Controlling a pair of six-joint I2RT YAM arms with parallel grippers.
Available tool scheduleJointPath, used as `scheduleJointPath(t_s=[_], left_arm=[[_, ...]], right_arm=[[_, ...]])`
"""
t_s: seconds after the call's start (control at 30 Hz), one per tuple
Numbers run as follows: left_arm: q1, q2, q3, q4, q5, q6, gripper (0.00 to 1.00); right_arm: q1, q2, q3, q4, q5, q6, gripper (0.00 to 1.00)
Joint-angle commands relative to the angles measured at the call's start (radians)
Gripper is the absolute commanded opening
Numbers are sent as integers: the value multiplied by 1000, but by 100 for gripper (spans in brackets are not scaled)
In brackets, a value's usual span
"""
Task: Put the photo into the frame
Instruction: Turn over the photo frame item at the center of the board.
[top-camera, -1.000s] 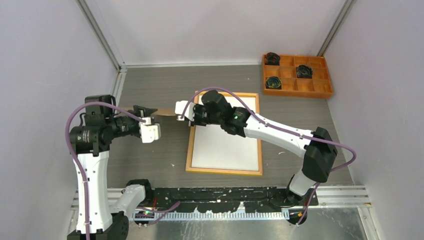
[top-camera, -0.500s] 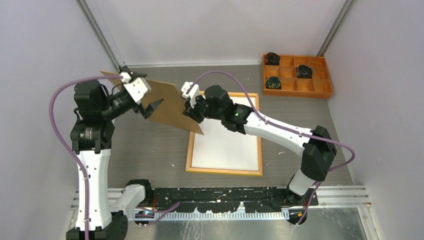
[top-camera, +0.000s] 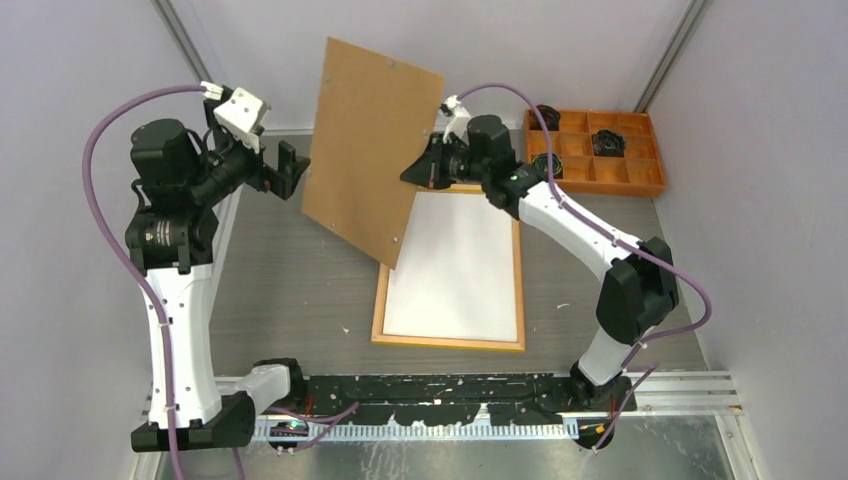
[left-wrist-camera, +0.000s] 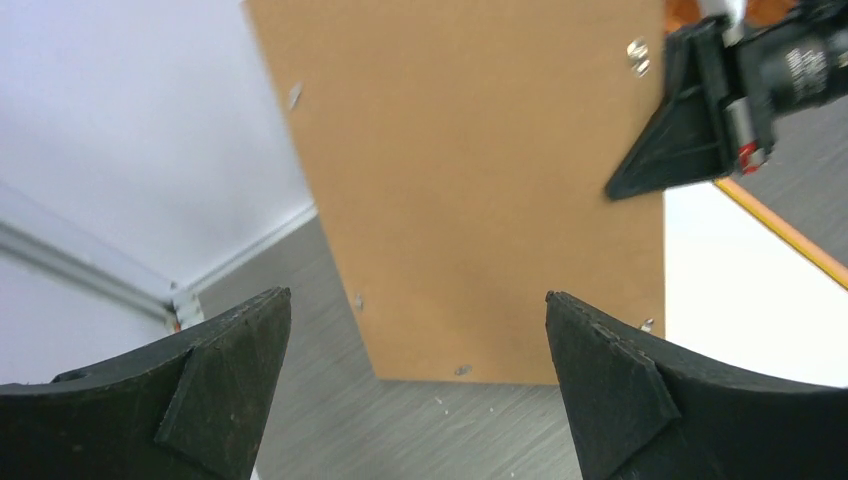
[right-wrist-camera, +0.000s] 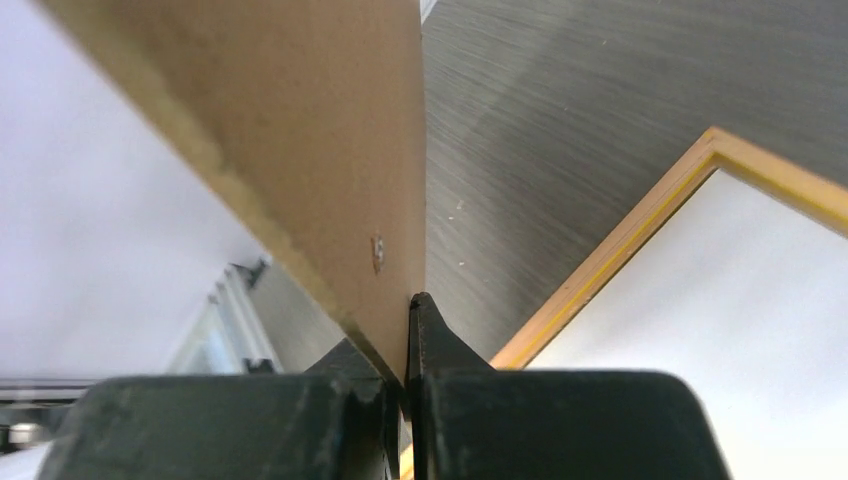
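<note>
Photo (top-camera: 450, 265) lay white back up inside frame (top-camera: 448, 343), mid-counter (top-camera: 290, 290). Right hand (top-camera: 422, 174) was clenched on the backing board (top-camera: 370, 140) edge, board upright at the frame's 11 o'clock. Left hand (top-camera: 284, 168) was wide open, clear of it. Likely backing step; next, lower the board square onto the photo.
</note>
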Motion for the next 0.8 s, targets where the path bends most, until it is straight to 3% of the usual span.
scheduleJointPath(t_s=[0.0, 0.13, 0.43, 0.67, 0.77], left_arm=[[34, 34, 28, -84, -134, -78, 100], [56, 63, -19, -139, -181, -49, 100], [65, 133, -254, -63, -296, 82, 100], [59, 198, -333, -69, -73, 135, 94], [22, 224, -373, -37, -94, 172, 95]], right_arm=[[-93, 3, 115, 76, -267, 277, 1], [-184, -28, 70, 27, -411, 375, 1], [-310, -287, -143, -195, -608, 313, 1], [-380, -437, -284, -387, -605, 196, 1], [-403, -433, -331, -410, -630, 191, 1]])
